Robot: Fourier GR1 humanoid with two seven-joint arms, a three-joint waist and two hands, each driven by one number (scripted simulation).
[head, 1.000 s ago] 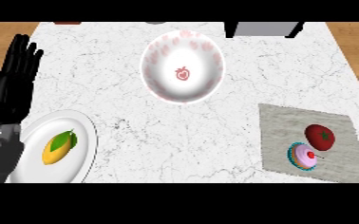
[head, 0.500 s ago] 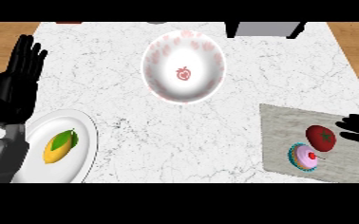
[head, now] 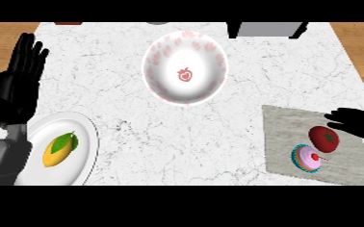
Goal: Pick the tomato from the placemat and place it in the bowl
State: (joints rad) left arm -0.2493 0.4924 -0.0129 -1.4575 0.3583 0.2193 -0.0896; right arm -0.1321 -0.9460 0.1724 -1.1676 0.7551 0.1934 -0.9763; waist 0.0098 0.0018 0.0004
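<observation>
Tomato (head: 325, 139) on the grey placemat (head: 284, 130), pictured from my head view: it lies just below the fingers (head: 341, 117) of my right hand (head: 350, 122), which shows at the frame's right edge over the mat's far corner. Only the dark fingertips are in sight, stretched toward the left and grasping nothing; I cannot tell whether they touch the tomato or merely hang close above it. Just below the tomato, and seemingly touching it, a pink cupcake (head: 310, 157) in a teal wrapper sits on the same mat, topped with a small red cherry.

Well to the left of those fingers and farther up the white marble table (head: 128, 110) stands the bowl (head: 186, 69), white with a pink-patterned rim and a red fruit motif at its centre, holding nothing else that I can see.

At the far left edge my left hand (head: 20, 81) rests released, fingers straight and pointing up the frame. Below it a white plate (head: 80, 158) carries a yellow mango (head: 57, 151) with green leaves. A dark grey object (head: 266, 29) shows at the table's top edge, above and left of the right hand.
</observation>
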